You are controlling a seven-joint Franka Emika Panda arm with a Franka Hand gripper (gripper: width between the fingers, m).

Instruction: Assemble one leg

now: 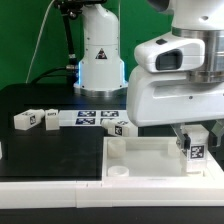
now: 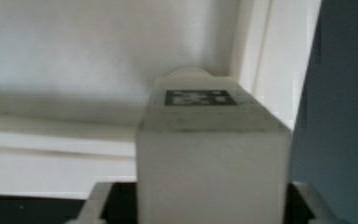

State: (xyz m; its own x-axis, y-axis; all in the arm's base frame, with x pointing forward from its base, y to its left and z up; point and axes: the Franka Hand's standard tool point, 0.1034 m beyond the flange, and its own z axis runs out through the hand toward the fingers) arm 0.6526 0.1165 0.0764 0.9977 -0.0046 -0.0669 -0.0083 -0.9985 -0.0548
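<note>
My gripper (image 1: 195, 140) is shut on a leg (image 1: 195, 150), a small white square post with a black-and-white tag, held upright over the right end of the white tray-like panel (image 1: 140, 160). In the wrist view the leg (image 2: 208, 150) fills the middle between the fingers (image 2: 108, 200), its tag (image 2: 199, 98) at the far end, close above the panel's inner floor (image 2: 87, 90) beside its raised rim (image 2: 274, 60). Whether the leg touches the panel cannot be told.
Loose white legs (image 1: 27, 120) (image 1: 50, 119) and another (image 1: 117, 127) lie on the black table behind the panel. The marker board (image 1: 95, 119) lies between them. The robot's base (image 1: 100, 55) stands at the back. A round socket (image 1: 118, 171) shows at the panel's front corner.
</note>
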